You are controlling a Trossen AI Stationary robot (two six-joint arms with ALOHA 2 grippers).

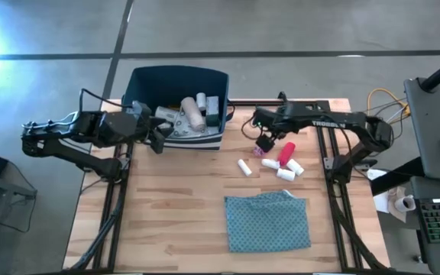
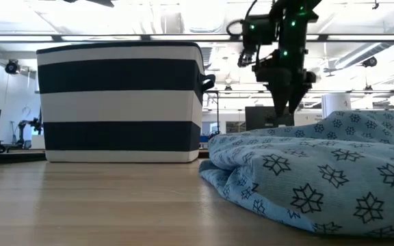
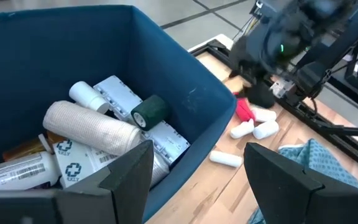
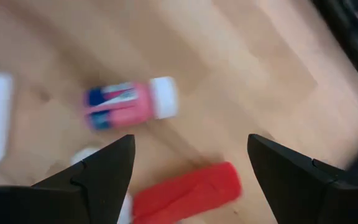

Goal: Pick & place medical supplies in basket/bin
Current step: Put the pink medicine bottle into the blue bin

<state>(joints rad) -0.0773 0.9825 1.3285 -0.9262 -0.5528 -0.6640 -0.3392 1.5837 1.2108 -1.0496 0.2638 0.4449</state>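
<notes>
Pink bottle [image 4: 129, 102] label blurred, red tube [image 4: 188, 192] cut off, bin [image 3: 185, 112] contents partly buried

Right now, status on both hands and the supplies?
Right hand open above pink bottle and red tube. Left hand open over bin. Nothing in the way.

Work surface: light wooden table [image 1: 166, 221], plank top, dark metal frame at sides.

Navy bin [image 1: 140, 84] with white stripe: 11 o'clock, at far edge.

Teal patterned cloth [image 1: 268, 221], crumpled: 5 o'clock.

White vial [image 1: 244, 167]: just right of centre, alone.

Cluster at 2 o'clock: red tube [image 1: 286, 153], white vials [image 1: 286, 173] touching or just beside it, small pink bottle [image 4: 129, 103] with white cap close by.
</notes>
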